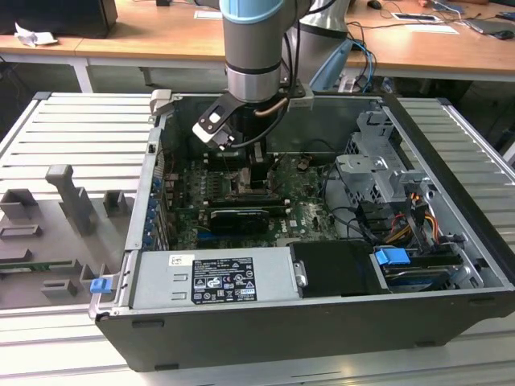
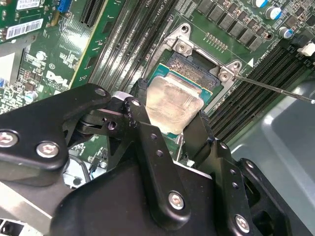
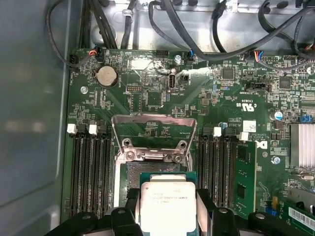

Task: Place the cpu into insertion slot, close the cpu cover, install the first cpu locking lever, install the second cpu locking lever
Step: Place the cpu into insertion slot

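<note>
The cpu (image 2: pixel 172 101), pinched between the fingers (image 2: pixel 145 132), hangs over the insertion slot (image 3: pixel 132 172), cpu cover (image 3: pixel 153 118) raised; seating likely demands square alignment.

I worked in a lab: desks (image 1: pixel 161 40) across the frame's top, an opened computer (image 1: pixel 265 338) on a slatted bench (image 1: pixel 72 129).

Ribbed grey metal bench (image 1: pixel 72 129) carries the open black computer case (image 1: pixel 282 338) (lying flat, interior facing up) centre-right in the exterior view, with a grey moulded fixture (image 1: pixel 40 257) on the slats at that view's left.
</note>
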